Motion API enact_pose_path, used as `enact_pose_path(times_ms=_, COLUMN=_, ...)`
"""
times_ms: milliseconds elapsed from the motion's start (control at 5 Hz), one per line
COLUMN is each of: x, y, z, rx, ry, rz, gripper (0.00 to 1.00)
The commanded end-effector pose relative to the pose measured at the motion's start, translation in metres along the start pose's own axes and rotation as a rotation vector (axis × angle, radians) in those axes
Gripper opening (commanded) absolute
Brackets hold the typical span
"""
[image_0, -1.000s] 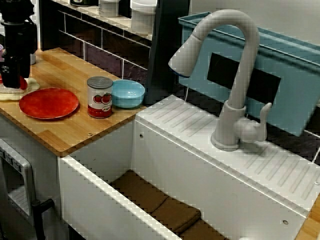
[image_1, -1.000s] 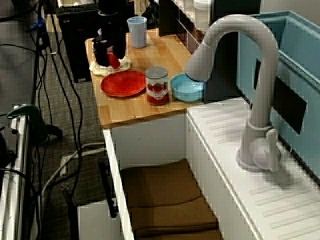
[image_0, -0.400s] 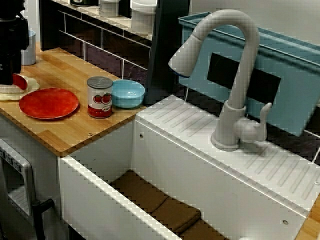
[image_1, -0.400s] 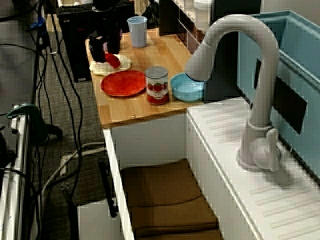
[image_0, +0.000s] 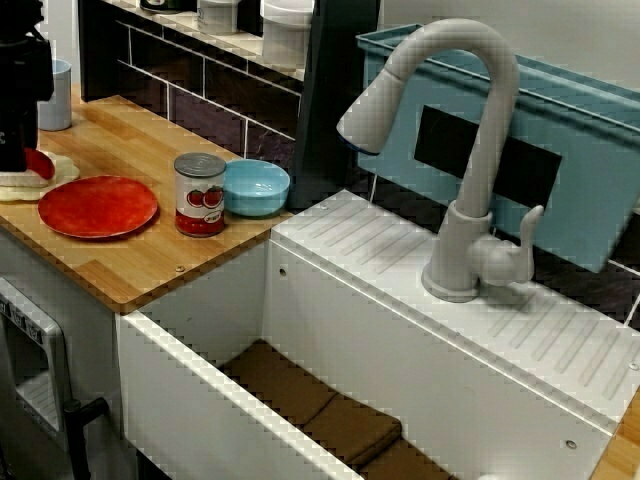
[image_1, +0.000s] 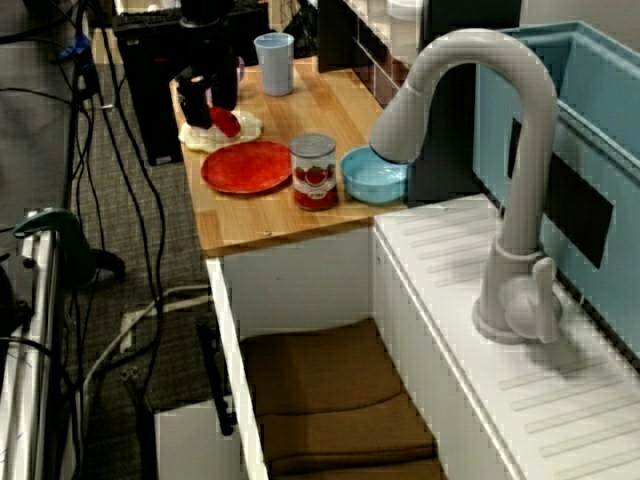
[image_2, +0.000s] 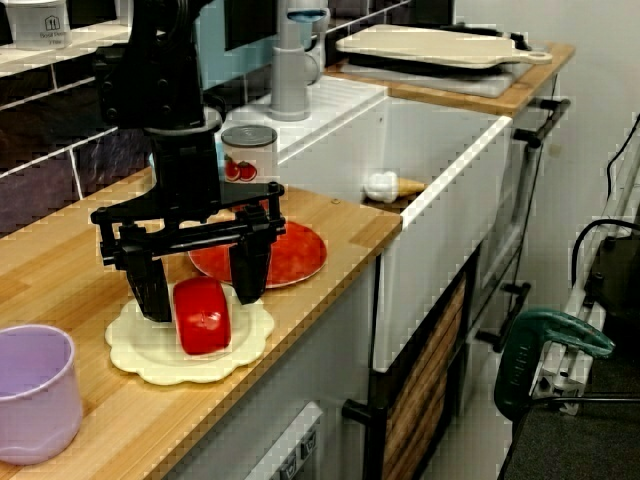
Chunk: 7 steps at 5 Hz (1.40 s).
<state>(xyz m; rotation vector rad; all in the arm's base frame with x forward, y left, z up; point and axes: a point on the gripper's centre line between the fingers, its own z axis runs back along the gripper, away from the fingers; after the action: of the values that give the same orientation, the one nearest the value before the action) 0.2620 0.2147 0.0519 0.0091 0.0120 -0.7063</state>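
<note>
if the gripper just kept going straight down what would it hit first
Probably the cream mat around the red block: the gripper points straight down, jaws open to either side of it. Depth is unclear, so it might reach the block first.

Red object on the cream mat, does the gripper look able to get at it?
Likely yes: the gripper hangs open over the red object, a finger at either side, nothing else on the cream mat in between.
</note>
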Motion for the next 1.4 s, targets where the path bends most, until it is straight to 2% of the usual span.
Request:
enact_pose_path(times_ms=0, x=0.005, y=0.01, z=0.022, rx=0.072, ry=-0.03, rz=0.014, gripper=1.0)
enact_pose_path(times_ms=200, x=0.005, y=0.01, z=0.02, rx=0.062, ry=-0.031, rz=0.033, gripper=0.0)
enact_pose_path(times_ms=600, x=0.009, y=0.011, z=0.023, rx=0.059, ry=-0.035, rz=0.051, gripper=0.0)
enact_pose_path(times_ms=1200, x=0.02, y=-0.005, z=0.066, rx=0.034, ry=-0.103, rz=0.019, gripper=0.0)
